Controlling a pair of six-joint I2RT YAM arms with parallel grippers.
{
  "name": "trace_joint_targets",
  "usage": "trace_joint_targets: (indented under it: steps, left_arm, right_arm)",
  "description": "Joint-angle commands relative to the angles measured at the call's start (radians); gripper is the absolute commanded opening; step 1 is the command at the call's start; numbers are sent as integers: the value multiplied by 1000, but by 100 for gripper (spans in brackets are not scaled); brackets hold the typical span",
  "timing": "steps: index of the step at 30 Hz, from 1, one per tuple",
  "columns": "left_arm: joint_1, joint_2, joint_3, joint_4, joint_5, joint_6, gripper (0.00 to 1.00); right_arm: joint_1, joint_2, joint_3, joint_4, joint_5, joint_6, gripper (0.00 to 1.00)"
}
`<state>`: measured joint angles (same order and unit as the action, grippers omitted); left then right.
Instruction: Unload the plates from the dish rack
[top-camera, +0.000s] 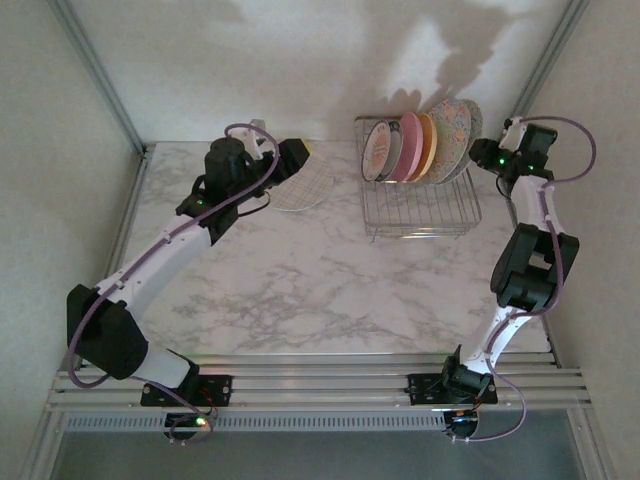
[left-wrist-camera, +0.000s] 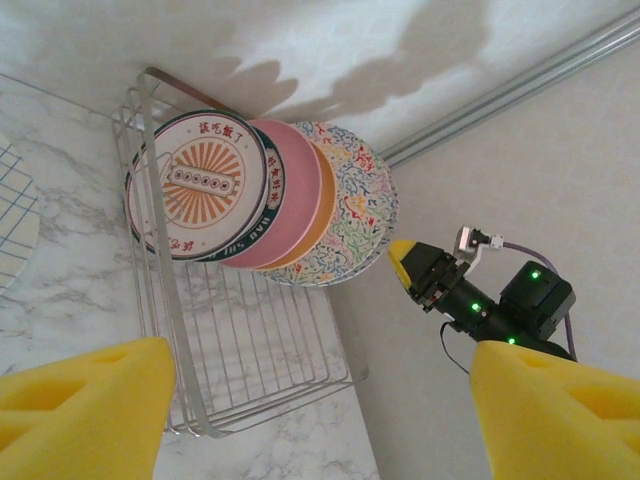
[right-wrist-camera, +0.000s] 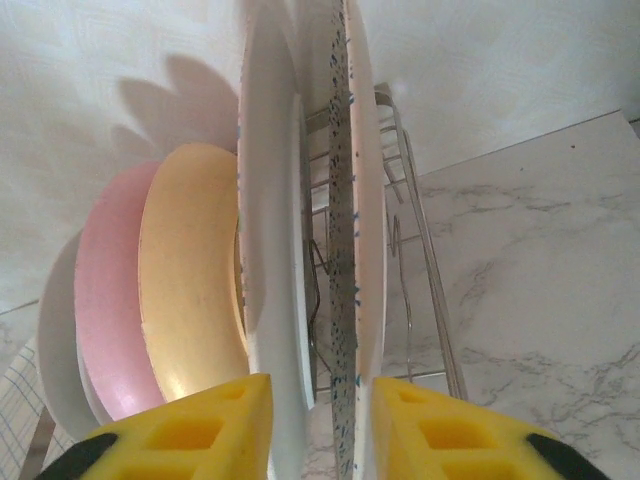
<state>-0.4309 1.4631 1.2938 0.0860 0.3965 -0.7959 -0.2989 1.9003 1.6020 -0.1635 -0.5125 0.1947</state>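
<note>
The silver wire dish rack (top-camera: 420, 212) stands at the back right of the marble table. Several plates stand upright in it: a white emblem plate (left-wrist-camera: 200, 180), a pink one (left-wrist-camera: 300, 190), an orange-yellow one (right-wrist-camera: 190, 280) and floral-speckled ones (left-wrist-camera: 355, 220). My right gripper (right-wrist-camera: 320, 392) is open and straddles the rims of the two rightmost plates, with the speckled plate (right-wrist-camera: 345, 300) close against a pad; seen from above it is at the rack's right end (top-camera: 478, 152). My left gripper (left-wrist-camera: 320, 360) (top-camera: 295, 160) is wide open and empty, left of the rack.
A white plate with a blue grid pattern (top-camera: 302, 188) lies flat on the table under the left gripper. Walls close in the table at the back, left and right. An aluminium rail (top-camera: 320, 385) runs along the near edge.
</note>
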Motion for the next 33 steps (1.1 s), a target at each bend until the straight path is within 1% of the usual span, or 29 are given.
trace_joint_targets:
  steps: [1,2,6,8,11,16,28,33]
  left_arm:
    - [-7,5,-11,53,14,-17,77]
    - [-7,2,-13,59,16,-21,77]
    - [-8,5,-18,69,15,-26,77]
    - [-8,6,-19,72,16,-28,77]
    - [-7,6,-20,74,16,-30,77]
    - [-7,2,-31,78,12,-34,77]
    - [-8,3,-13,99,41,-35,77]
    - [-13,8,4,123,66,-36,77]
  right_arm:
    - [-9,-36,3,-37,27,2,34]
    - [-9,-27,16,-54,28,8,36]
    - [-10,22,92,-140,6,28,38]
    - [-9,45,124,-175,2,37,38]
    - [-10,64,149,-177,-12,57,38]
    - [-10,106,200,-205,-19,67,34]
    - [-8,195,274,-202,-42,77,28]
    - [3,225,305,-201,-46,64,28]
